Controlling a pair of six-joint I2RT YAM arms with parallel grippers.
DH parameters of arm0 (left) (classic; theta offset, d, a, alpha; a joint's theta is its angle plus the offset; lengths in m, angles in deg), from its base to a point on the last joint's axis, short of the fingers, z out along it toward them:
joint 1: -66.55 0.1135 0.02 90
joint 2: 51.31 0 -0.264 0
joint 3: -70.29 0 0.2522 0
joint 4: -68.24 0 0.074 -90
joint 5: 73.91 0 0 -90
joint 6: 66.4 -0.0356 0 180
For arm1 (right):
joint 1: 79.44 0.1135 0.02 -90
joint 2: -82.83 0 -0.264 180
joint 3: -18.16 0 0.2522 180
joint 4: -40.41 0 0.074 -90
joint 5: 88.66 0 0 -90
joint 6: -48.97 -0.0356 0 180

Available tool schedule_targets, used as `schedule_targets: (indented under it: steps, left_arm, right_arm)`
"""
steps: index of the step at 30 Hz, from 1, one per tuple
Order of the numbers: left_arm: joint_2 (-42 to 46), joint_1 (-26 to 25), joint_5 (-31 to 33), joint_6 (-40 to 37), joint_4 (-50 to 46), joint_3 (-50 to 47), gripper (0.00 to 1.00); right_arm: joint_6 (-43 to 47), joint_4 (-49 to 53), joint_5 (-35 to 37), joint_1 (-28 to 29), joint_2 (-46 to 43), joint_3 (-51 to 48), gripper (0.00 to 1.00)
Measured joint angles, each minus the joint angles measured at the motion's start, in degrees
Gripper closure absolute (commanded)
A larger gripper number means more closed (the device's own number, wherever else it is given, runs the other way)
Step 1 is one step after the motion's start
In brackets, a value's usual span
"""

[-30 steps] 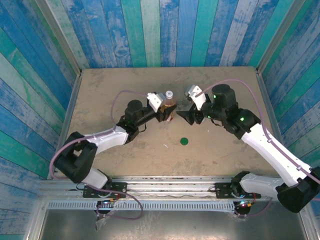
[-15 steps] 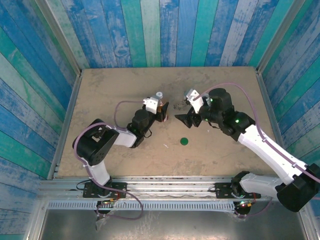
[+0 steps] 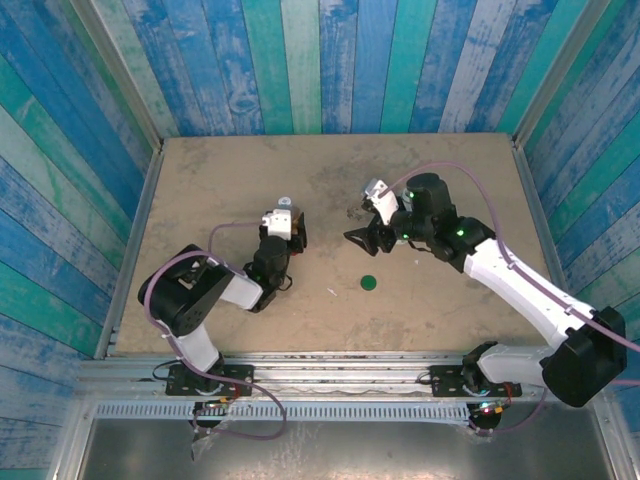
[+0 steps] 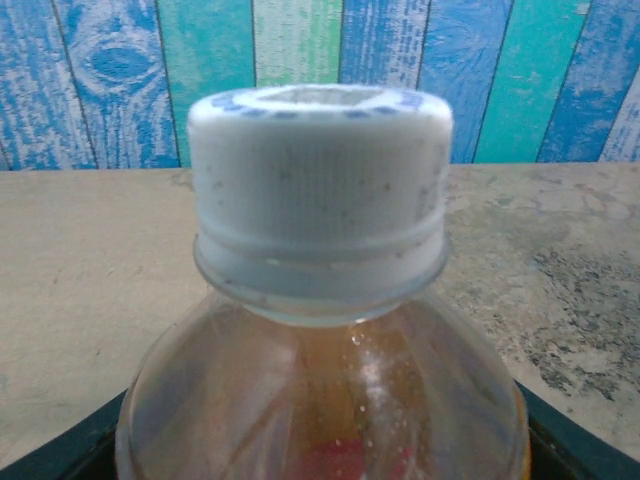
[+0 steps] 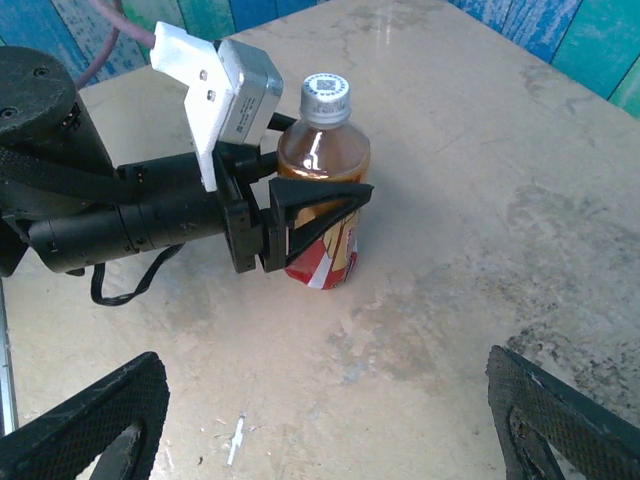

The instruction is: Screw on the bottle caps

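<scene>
Clear bottle [image 5: 320,160], amber liquid, white cap [image 5: 326,97] on its neck: upright, clamped in left gripper [image 5: 322,215]. Right gripper [image 3: 362,234]: jaws wide apart, empty, facing the bottle.

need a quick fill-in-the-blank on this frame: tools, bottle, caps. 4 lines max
1. The left tool is shut on the ____.
2. The cap sitting on that bottle is ____ in colour.
3. The green cap lies loose on the ____.
4. The right tool is ____ and holds nothing.
Missing words: bottle; white; table; open.
</scene>
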Motion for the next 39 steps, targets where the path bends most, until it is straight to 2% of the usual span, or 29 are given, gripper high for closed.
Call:
schedule_targets:
  steps: [6, 10, 11, 12, 19, 27, 39]
  left_arm:
    - [0.0, 0.2, 1.9, -0.5, -1.2, 0.0, 0.16]
    - [0.0, 0.3, 2.0, -1.4, -2.1, 0.0, 0.01]
    - [0.0, 0.3, 1.7, -1.4, -2.3, 0.0, 0.06]
    - [0.0, 0.3, 1.5, -1.4, -2.4, 0.0, 0.06]
    - [0.7, 0.3, 0.2, -2.6, -4.1, 0.0, 0.06]
    - [5.6, 0.3, -0.9, -3.9, -5.0, 0.0, 0.06]
    - [15.8, 0.3, -1.8, -5.5, -7.4, -2.7, 0.06]
  right_arm:
    - [0.0, -0.3, -0.4, 0.0, 0.7, 0.0, 0.16]
    - [0.0, -0.7, -0.3, 0.0, 0.7, 0.0, 0.16]
    - [0.0, -0.8, -0.3, -0.1, 0.7, 0.0, 0.15]
    - [0.0, -0.9, -0.3, -0.1, 0.6, 0.0, 0.15]
    - [-0.5, -2.1, 1.3, -0.4, -0.7, 0.0, 0.15]
    - [-4.3, -6.2, 6.0, -3.0, -4.5, -1.6, 0.15]
    - [-13.4, -9.0, 10.5, -7.3, -4.6, -2.9, 0.00]
